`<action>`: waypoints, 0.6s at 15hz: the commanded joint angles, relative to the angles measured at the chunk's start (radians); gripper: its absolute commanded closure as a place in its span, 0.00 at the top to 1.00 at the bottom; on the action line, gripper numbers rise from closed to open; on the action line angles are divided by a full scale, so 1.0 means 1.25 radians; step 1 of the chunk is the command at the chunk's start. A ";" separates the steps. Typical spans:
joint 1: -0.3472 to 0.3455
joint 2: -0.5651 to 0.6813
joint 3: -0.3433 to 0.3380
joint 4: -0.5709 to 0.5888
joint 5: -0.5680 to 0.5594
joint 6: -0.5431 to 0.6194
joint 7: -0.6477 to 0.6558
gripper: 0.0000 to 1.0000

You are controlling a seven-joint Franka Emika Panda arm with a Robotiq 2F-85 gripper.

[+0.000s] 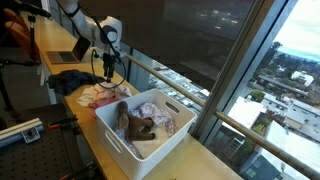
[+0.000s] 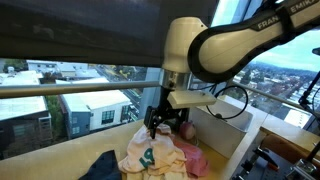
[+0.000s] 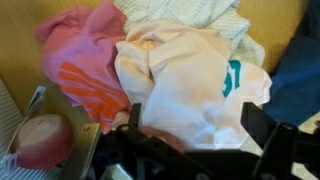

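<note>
— Under the gripper [image 3: 195, 128], what is held?
— Nothing; jaws are spread wide above the white shirt [image 3: 185, 75], heaped on the table [image 2: 40, 160]; a pink top [image 3: 85, 65] is touching it.
— Its axis?
— Bunched, no clear heading; its longest spread is seen across the wrist view; some clothes lie in the bin [image 1: 112, 138].

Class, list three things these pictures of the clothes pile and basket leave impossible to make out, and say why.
Teal print on the white shirt, wrist view: folds hide part of it.
Floor of the white basket, in an exterior view: clothes cover it.
Hand, wrist view: blurred and cut off by the bottom edge.
</note>
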 commanded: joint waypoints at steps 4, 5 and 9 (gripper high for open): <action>0.001 0.089 -0.020 0.033 0.026 -0.002 -0.014 1.00; 0.000 0.102 -0.019 0.034 0.032 0.004 -0.015 1.00; 0.004 0.158 -0.016 0.029 0.052 0.032 -0.020 1.00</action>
